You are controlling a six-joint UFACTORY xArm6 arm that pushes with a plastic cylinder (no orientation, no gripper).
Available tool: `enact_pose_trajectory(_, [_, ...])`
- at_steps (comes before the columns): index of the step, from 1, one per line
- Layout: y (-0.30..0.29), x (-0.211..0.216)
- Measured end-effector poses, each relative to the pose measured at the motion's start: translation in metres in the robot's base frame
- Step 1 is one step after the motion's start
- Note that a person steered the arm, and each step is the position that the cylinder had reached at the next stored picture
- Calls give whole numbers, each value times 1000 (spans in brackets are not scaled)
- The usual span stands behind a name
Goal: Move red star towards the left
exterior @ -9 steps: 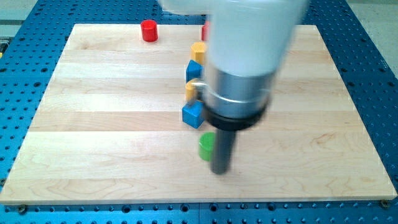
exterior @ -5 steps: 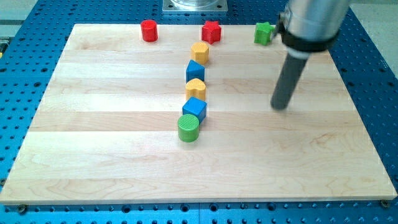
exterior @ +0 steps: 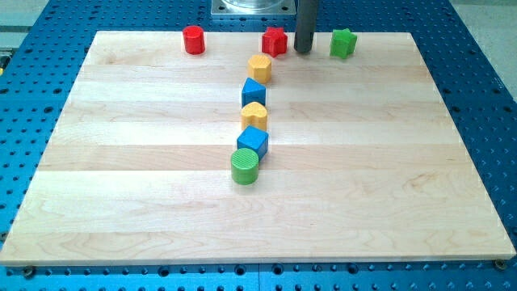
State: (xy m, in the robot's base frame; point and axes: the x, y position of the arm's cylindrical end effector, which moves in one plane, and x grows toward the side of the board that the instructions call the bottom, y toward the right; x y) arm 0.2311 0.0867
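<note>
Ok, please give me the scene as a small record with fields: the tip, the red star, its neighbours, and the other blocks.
tip: my tip stands at the view's top edge of the board, just right of the red star
red star: red star, near the top edge
right of tip: green star
left along top edge: red cylinder
middle column, top to bottom: yellow block, blue block, yellow heart, blue cube, green cylinder
board: wooden board

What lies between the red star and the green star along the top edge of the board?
In the camera view, my tip stands between the red star and the green star, close beside the red star's right; no other block lies there.
</note>
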Motion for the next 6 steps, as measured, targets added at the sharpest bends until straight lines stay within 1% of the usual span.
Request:
enact_pose_trajectory(2, [-20, 0])
enact_pose_trajectory(6, [-26, -4])
